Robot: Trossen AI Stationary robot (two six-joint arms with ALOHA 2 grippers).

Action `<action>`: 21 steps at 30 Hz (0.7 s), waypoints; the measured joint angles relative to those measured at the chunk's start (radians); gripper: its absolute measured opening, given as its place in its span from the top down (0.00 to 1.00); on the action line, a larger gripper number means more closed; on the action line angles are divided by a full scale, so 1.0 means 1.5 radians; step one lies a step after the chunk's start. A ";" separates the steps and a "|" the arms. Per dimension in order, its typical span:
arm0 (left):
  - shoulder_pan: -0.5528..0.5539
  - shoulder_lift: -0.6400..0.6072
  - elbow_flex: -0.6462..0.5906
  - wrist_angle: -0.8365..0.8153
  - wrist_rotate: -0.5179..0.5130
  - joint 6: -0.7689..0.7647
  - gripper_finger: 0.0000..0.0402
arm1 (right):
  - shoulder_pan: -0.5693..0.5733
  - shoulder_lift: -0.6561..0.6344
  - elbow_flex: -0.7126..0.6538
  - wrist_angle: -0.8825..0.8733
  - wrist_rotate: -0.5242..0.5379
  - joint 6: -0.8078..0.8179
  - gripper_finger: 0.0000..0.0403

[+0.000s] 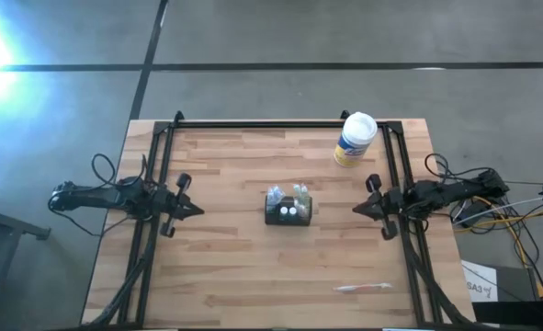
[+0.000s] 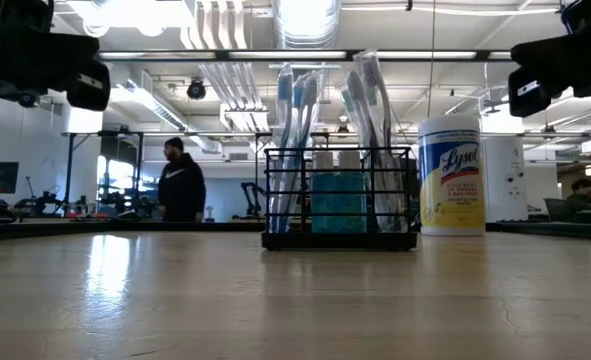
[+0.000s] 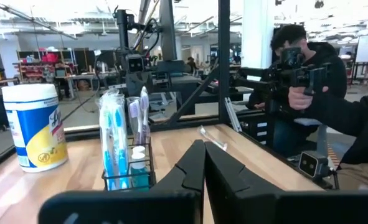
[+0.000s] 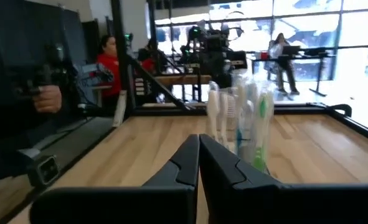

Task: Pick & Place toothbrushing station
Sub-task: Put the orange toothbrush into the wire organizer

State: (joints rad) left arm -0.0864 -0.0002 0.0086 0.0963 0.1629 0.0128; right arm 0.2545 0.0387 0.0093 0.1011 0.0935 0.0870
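Wire bars form the toothbrushing station [image 1: 288, 211], a small black rectangular rack standing upright on the pale wood-plank table [image 1: 234, 276], midway between the two grippers and well apart from both. The left gripper [image 1: 197, 211] hangs off to one side with its dark tapered fingers pressed together on nothing; the right gripper [image 1: 356, 210] faces it from the other side, likewise closed and empty. Beyond the right gripper, near the table's far edge, stands a white cylindrical canister [image 1: 354, 139] with a yellow label. The low view shows tall wrapped toothbrushes [image 2: 297, 150] rising from the rack; the high and left wrist views show a loose toothbrush [image 1: 363, 288] lying flat near the table's front edge.
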 joint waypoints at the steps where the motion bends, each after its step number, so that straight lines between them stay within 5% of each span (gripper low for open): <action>1: 0.000 0.000 0.000 0.000 0.000 -0.006 0.97 | 0.000 0.003 0.000 0.001 0.010 0.000 0.98; 7: 0.000 0.001 0.000 -0.008 -0.001 -0.049 0.95 | 0.000 0.027 0.000 0.004 0.108 0.055 0.98; 12: 0.000 0.002 -0.001 -0.031 -0.002 -0.063 0.96 | 0.000 0.063 0.033 0.004 0.118 0.060 0.98; 21: 0.000 0.002 0.000 -0.032 -0.002 -0.064 0.95 | 0.002 0.265 0.296 -0.257 0.137 0.163 0.98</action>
State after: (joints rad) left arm -0.0864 0.0021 0.0090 0.0486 0.1596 -0.0830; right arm 0.2569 0.4368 0.4530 -0.2841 0.2996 0.3313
